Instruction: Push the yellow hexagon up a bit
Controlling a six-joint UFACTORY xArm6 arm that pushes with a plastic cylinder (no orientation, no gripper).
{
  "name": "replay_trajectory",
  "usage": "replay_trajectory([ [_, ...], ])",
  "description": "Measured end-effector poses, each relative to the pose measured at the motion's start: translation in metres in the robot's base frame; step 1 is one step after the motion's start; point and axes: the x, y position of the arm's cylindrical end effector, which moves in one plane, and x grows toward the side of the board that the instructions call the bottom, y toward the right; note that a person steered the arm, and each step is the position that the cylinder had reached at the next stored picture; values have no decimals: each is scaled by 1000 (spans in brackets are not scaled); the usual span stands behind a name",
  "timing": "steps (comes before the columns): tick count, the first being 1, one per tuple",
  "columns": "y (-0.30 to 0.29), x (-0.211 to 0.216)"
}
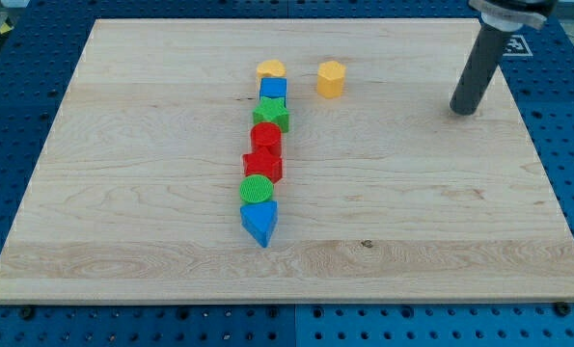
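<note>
The yellow hexagon (331, 79) stands near the view's top of the bench (123, 222), well apart from my tip (463, 111), to its left in the view and a little higher. You see no contact yet, so I judge that the push is not begun; the whole move is left. My tip must first go below the hexagon, then push toward the view's top. There is no gripper here, only the rod, so nothing opens or closes. Further left of my tip a column runs down: yellow heart (271, 69), blue cube (274, 90), green star (271, 117), red cylinder (265, 139), red star (263, 165), green cylinder (258, 188), blue triangle (259, 222).
</note>
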Motion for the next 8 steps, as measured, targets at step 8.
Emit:
replay_trajectory([
  [8,-171,-63],
])
